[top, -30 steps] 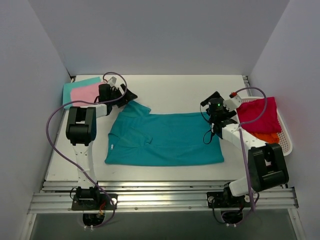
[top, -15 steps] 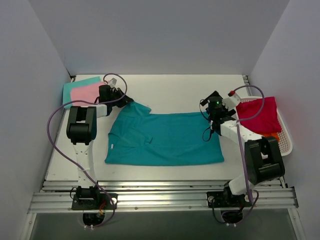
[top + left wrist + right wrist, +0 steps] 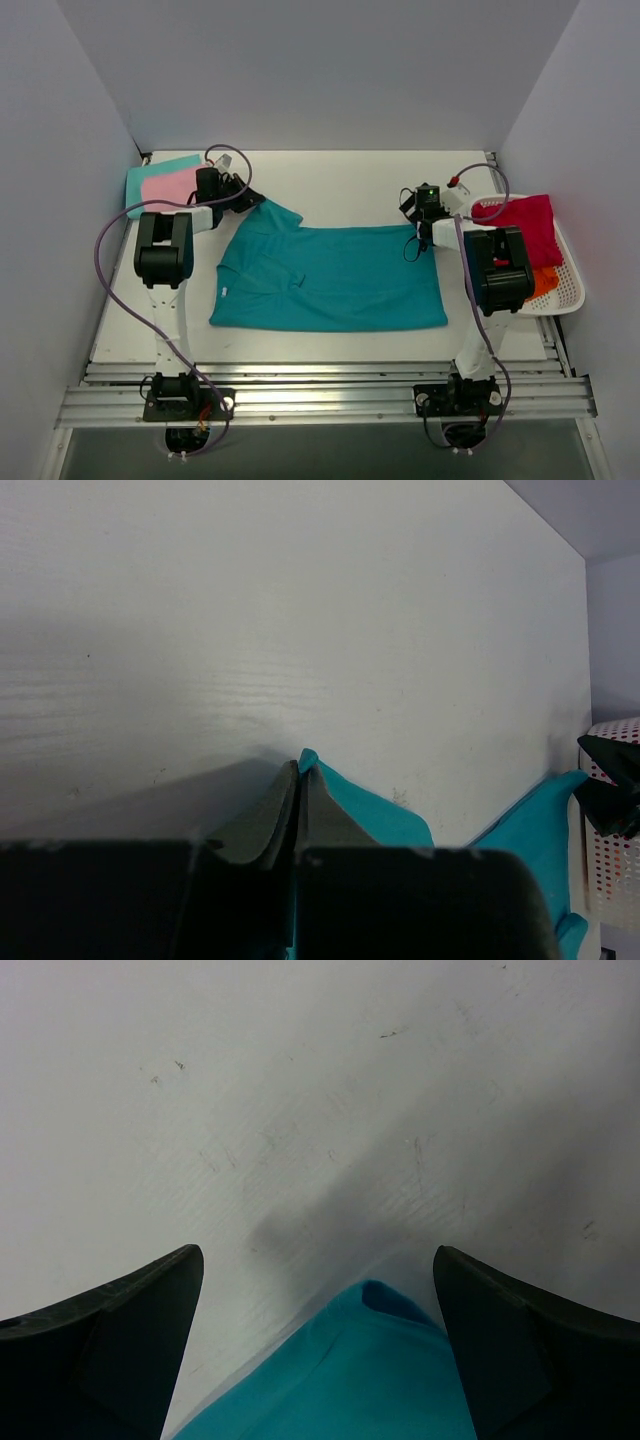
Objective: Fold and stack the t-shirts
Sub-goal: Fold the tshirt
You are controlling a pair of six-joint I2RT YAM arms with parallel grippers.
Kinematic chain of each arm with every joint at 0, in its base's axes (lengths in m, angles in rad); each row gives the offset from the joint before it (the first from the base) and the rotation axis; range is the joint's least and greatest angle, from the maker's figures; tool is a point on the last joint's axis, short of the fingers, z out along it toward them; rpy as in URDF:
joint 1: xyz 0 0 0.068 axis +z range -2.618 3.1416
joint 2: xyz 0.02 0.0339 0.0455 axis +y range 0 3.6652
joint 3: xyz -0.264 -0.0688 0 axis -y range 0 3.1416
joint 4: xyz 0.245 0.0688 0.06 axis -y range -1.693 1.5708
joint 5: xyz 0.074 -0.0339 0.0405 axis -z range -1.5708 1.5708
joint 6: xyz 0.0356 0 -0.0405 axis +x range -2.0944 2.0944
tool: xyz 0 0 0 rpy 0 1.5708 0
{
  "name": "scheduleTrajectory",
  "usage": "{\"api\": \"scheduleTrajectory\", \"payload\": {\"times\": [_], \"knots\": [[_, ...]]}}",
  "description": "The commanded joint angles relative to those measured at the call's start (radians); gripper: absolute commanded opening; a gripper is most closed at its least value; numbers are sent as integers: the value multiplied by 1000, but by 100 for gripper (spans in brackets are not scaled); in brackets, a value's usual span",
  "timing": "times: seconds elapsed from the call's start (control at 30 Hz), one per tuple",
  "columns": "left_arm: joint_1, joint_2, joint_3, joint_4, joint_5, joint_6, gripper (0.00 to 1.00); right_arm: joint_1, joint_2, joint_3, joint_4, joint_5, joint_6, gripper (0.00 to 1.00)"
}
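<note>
Item 1, teal shirt [image 3: 330, 275]. It lies spread flat across the middle of the table [image 3: 340, 180], neck end towards my left side and hem towards my right. A small crease shows near its middle. One sleeve runs out at the far-left corner.

Item 2, left gripper [image 3: 248, 197]. It sits low at that far-left sleeve corner. In the wrist view my left fingers [image 3: 270, 820] are pressed together, with a tip of the teal cloth [image 3: 380, 820] pinched between them and sticking out just past the tips. Finding: jaws clamped on the teal shirt.

Item 3, right gripper [image 3: 418, 222]. It is at the far-right corner of the same shirt. In the wrist view my two fingers [image 3: 120, 1350] stand wide apart, and the shirt corner [image 3: 370, 1380] lies on the table between them, touching neither. Finding: jaws apart, nothing held.

Item 4, other shirts. A pink shirt [image 3: 172, 185] lies folded on top of a pale aqua shirt [image 3: 150, 168] at the far-left corner of the table, just beside my left wrist. A crimson shirt [image 3: 520, 225] is draped over the white basket [image 3: 572, 290] at the right edge, with an orange shirt [image 3: 542, 280] partly showing beneath it.
</note>
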Motion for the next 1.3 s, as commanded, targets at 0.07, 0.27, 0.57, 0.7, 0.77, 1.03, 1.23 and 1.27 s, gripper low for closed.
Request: {"api": "scheduleTrajectory", "payload": {"times": [0.07, 0.27, 0.57, 0.7, 0.77, 1.03, 1.23, 1.27], "knots": [[13, 1, 30, 48, 36, 6, 2, -2, -22, 21, -31, -23, 1, 94], [15, 6, 30, 54, 38, 0, 2, -2, -42, -8, -33, -19, 2, 77], [19, 4, 24, 64, 46, -9, 2, -2, -62, -29, -42, -26, -1, 15], [19, 4, 20, 68, 47, -9, 2, -2, -60, -29, -45, -26, -1, 0], [19, 3, 20, 68, 49, -8, 2, -2, -60, -28, -47, -26, -1, 0], [19, -66, 4, 48, 42, -1, 2, -1, -83, 10, -70, -26, -8, 0], [19, -170, -62, 42, 27, 5, 2, -1, -125, 23, -89, -24, -14, 0], [19, -184, -71, 42, 26, 6, 2, -1, -138, 21, -89, -24, -14, 0]]}}
